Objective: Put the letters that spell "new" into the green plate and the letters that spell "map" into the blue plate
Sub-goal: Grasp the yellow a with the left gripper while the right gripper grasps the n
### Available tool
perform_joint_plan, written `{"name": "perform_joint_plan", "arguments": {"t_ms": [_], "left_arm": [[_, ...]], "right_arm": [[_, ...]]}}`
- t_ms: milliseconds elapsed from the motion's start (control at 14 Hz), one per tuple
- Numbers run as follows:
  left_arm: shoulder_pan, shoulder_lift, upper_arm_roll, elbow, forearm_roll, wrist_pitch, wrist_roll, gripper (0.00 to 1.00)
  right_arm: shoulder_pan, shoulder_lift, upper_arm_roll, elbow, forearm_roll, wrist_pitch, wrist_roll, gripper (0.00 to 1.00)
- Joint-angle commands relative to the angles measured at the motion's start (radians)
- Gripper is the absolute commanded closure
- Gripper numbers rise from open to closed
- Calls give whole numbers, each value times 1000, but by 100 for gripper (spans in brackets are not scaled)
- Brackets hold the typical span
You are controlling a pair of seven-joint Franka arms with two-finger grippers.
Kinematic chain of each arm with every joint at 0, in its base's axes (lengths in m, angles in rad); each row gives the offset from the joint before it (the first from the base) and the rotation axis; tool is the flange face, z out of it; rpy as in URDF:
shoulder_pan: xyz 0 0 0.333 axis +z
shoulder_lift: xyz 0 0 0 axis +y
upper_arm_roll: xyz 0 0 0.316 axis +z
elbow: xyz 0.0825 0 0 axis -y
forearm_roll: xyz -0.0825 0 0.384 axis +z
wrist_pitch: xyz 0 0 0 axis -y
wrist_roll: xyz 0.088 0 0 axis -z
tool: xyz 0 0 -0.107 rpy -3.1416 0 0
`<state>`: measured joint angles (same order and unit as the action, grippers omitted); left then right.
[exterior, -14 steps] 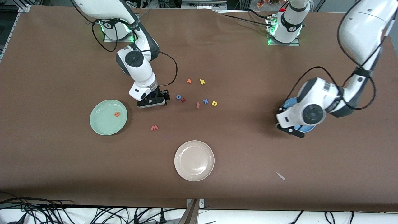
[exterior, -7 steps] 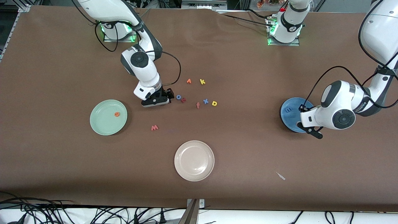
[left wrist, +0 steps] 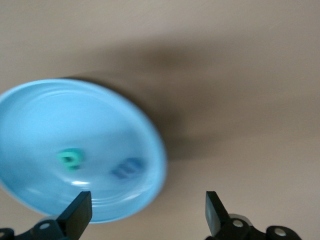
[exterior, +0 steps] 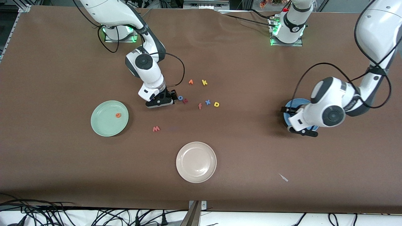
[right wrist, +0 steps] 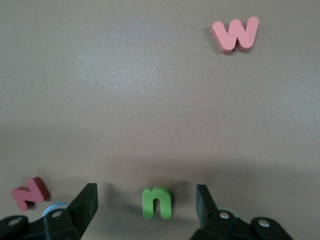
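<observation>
Brown cloth covered the whole table [exterior: 62, 175], and the beige plate [exterior: 196, 162] sat nearest the front camera. Toward my right arm's end, farther back, sat the green plate [exterior: 103, 125] with the orange "e" [exterior: 117, 115] in it; the salmon "w" [exterior: 156, 128] lay between the two plates. My right gripper [right wrist: 145, 212] hung spread wide, the green "n" [right wrist: 157, 202] between its fingers – ungrasped. Toward my left arm's end, my left gripper [left wrist: 145, 212] hovered released over the blue plate [left wrist: 30, 125], which held the teal "p" [left wrist: 70, 159] and blue "m" [left wrist: 127, 167].
</observation>
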<state>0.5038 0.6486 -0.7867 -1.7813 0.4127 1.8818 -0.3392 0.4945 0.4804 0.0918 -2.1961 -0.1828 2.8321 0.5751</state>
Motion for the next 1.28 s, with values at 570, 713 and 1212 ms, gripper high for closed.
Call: {"name": "perform_joint_plan", "arguments": {"t_ms": [570, 713, 1212], "left_arm": [[-446, 45, 84, -21, 24, 385, -555, 0], [-574, 55, 159, -20, 102, 396, -616, 0], [-668, 114, 182, -6, 112, 444, -647, 7]], "right_arm": [[10, 10, -14, -11, 0, 27, 12, 56], [10, 9, -14, -13, 0, 26, 12, 58], [10, 9, -17, -20, 0, 26, 12, 63]]}}
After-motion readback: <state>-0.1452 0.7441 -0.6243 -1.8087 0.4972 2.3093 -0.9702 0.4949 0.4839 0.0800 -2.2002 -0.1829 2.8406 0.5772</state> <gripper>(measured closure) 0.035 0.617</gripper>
